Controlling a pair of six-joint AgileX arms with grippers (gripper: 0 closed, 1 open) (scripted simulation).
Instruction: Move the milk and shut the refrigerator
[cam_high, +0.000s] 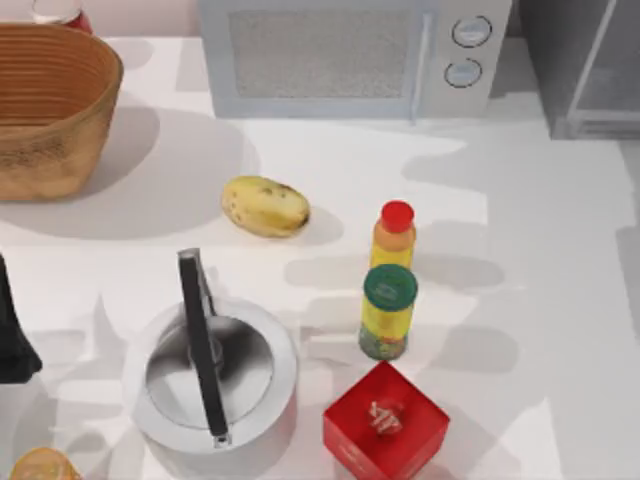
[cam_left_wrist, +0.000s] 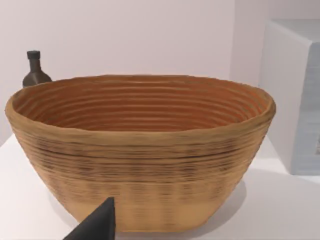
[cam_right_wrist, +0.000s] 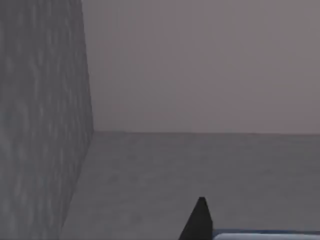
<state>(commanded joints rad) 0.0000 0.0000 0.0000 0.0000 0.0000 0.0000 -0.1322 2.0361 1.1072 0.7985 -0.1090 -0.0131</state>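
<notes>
The left arm (cam_high: 14, 335) is seen parked at the left edge of the worktop (cam_high: 560, 330), and a dark tip of the left gripper (cam_left_wrist: 99, 224) is seen facing the woven basket (cam_left_wrist: 142, 150), which stands at the far left of the worktop; how its jaws are set cannot be told. Behind the basket a dark bottle (cam_left_wrist: 35, 70) is seen, and beside the basket stands the white microwave (cam_high: 350, 55), which is placed at the far edge near the middle. The refrigerator (cam_high: 590, 65) is placed at the far right corner, with its thin light-grey door frame seen in front of the dark grey walls. A dark tip of the right gripper (cam_right_wrist: 199, 220) is seen in the right wrist view among grey surfaces, a mottled side wall (cam_right_wrist: 40, 125), a floor and a back wall, which appear to be the refrigerator's inside. Just beside that tip a white strip with a blue edge is seen, apparently the milk (cam_right_wrist: 265, 235); whether the jaws are clamped on it cannot be told. On the open worktop a potato (cam_high: 265, 206) is laid near the middle, a yellow red-capped bottle (cam_high: 394, 236) is stood to its right, and a green-lidded jar (cam_high: 388, 312) is stood just in front of the bottle. A red box (cam_high: 385, 422) is placed at the near edge, and a metal pot (cam_high: 212, 375) with a black handle is set to its left.
</notes>
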